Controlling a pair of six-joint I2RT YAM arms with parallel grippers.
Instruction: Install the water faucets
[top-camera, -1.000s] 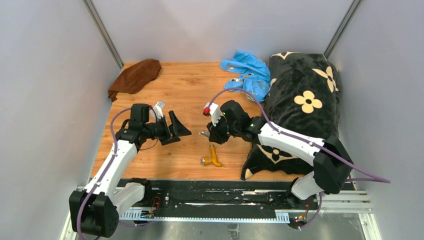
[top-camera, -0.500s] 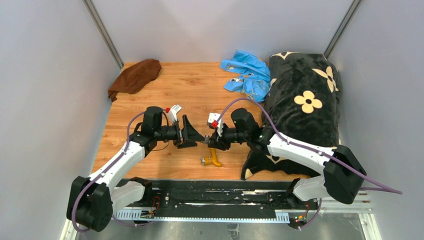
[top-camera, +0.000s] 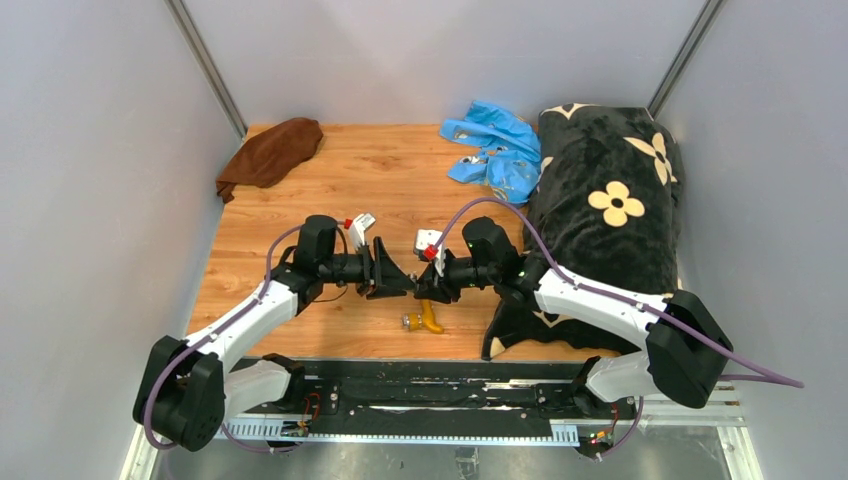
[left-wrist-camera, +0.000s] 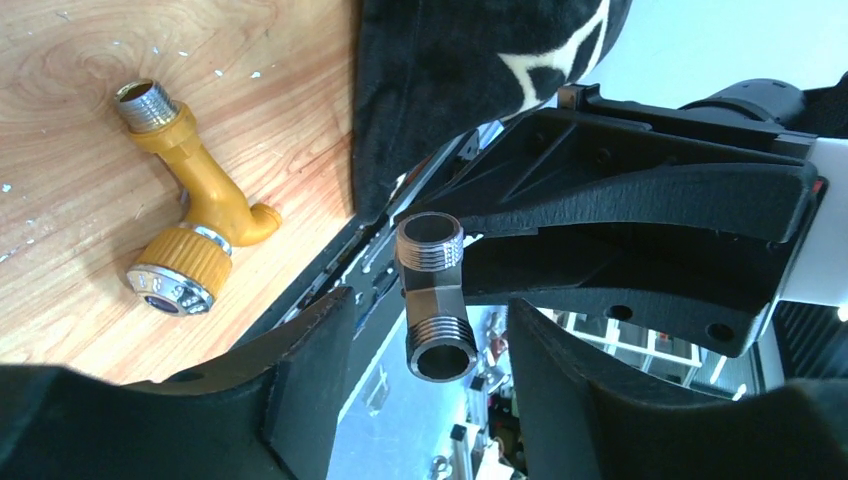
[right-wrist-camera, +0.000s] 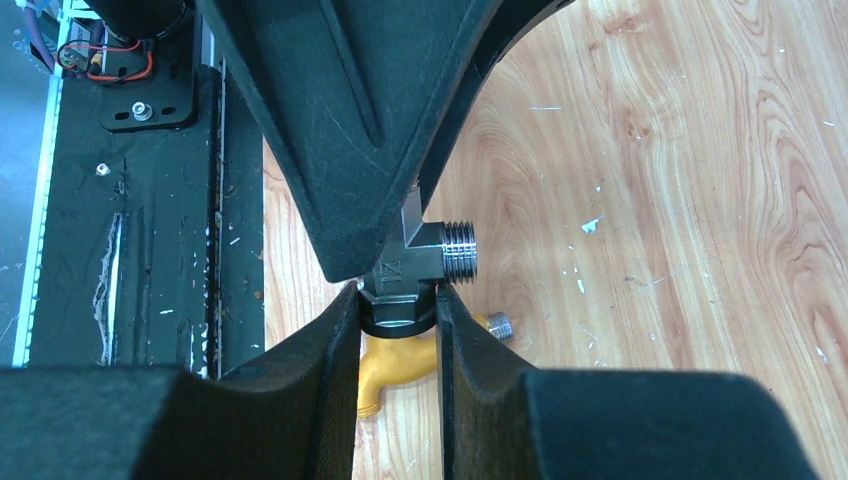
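Note:
The brass-orange tap spout (top-camera: 427, 319) lies on the wooden table near the front edge; it also shows in the left wrist view (left-wrist-camera: 190, 225) and partly in the right wrist view (right-wrist-camera: 400, 365). My right gripper (top-camera: 428, 283) (right-wrist-camera: 398, 318) is shut on the silver-grey T-shaped fitting (right-wrist-camera: 415, 270) and holds it above the spout. My left gripper (top-camera: 396, 279) (left-wrist-camera: 425, 385) is open and faces the right one. The fitting (left-wrist-camera: 435, 300) hangs between the left fingers (left-wrist-camera: 305, 385) without touching them.
A bright blue plastic bag (top-camera: 495, 148) lies at the back, a brown cloth (top-camera: 272, 150) at the back left. A black flowered blanket (top-camera: 610, 200) covers the right side. A black rail (top-camera: 440, 385) runs along the front edge.
My left gripper has moved right until its open fingers straddle the fitting. My right gripper shifted a little a second ago and has hardly moved since.

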